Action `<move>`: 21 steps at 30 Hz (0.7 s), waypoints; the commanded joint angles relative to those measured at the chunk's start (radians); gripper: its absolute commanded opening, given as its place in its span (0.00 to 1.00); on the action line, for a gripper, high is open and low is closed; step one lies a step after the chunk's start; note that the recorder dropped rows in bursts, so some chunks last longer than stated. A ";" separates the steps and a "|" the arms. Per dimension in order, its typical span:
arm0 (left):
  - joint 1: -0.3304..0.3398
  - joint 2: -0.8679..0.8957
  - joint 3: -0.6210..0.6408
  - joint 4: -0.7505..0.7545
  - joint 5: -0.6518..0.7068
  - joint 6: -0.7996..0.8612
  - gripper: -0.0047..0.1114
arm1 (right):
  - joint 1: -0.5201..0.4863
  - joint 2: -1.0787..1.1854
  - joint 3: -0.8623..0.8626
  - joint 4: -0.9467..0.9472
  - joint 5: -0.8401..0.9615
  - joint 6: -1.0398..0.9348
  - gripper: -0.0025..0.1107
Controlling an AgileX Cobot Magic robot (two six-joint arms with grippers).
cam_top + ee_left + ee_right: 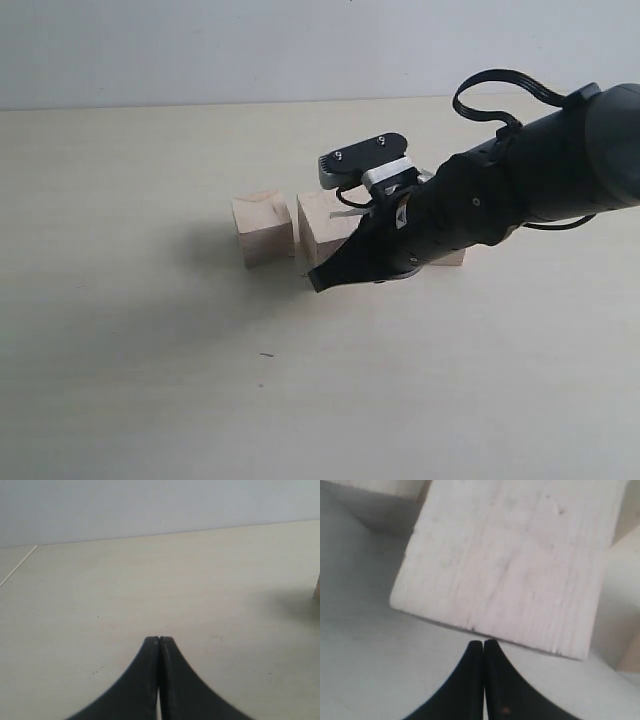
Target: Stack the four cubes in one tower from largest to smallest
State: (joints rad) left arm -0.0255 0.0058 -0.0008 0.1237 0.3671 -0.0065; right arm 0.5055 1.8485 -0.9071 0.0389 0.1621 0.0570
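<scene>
One pale cube (510, 565) sits just beyond the right gripper (483, 642), whose jaws are pressed together.

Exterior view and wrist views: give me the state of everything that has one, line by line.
Left pale wooden cube: on the light table, unstacked, top bare.
Middle pale wooden cube: on the table, unstacked, partly behind the black arm.
Right pale wooden cube: mostly hidden under the arm.
Right gripper: jaws shut, empty, tips near the middle cube.
Left gripper: jaws shut, empty, over bare table.
</scene>
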 commanded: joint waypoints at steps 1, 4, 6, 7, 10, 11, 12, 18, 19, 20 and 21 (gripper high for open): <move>-0.005 -0.006 0.001 -0.005 -0.011 0.000 0.04 | -0.005 0.000 -0.007 -0.010 -0.022 0.021 0.02; -0.005 -0.006 0.001 -0.005 -0.011 0.000 0.04 | -0.005 0.000 -0.007 -0.001 0.007 0.024 0.02; -0.005 -0.006 0.001 -0.005 -0.011 0.000 0.04 | -0.005 0.000 -0.007 0.082 0.016 0.024 0.02; -0.005 -0.006 0.001 -0.005 -0.011 0.000 0.04 | 0.001 0.000 -0.007 0.133 0.016 0.024 0.02; -0.005 -0.006 0.001 -0.005 -0.011 0.000 0.04 | 0.023 0.000 -0.007 0.171 0.004 0.016 0.02; -0.005 -0.006 0.001 -0.005 -0.011 0.000 0.04 | 0.031 0.000 -0.007 0.171 -0.001 0.016 0.02; -0.005 -0.006 0.001 -0.005 -0.011 0.000 0.04 | 0.036 0.000 -0.007 0.169 -0.005 0.016 0.02; -0.005 -0.006 0.001 -0.005 -0.011 0.000 0.04 | 0.040 0.000 -0.007 0.167 -0.061 0.016 0.02; -0.005 -0.006 0.001 -0.005 -0.011 0.000 0.04 | 0.040 0.000 -0.007 0.169 -0.081 0.016 0.02; -0.005 -0.006 0.001 -0.005 -0.011 0.000 0.04 | 0.040 0.000 -0.007 0.169 -0.097 0.018 0.02; -0.005 -0.006 0.001 -0.005 -0.011 0.000 0.04 | 0.040 0.000 -0.007 0.169 -0.110 0.018 0.02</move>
State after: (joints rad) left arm -0.0255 0.0058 -0.0008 0.1237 0.3671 -0.0065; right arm 0.5442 1.8485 -0.9071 0.2058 0.1056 0.0748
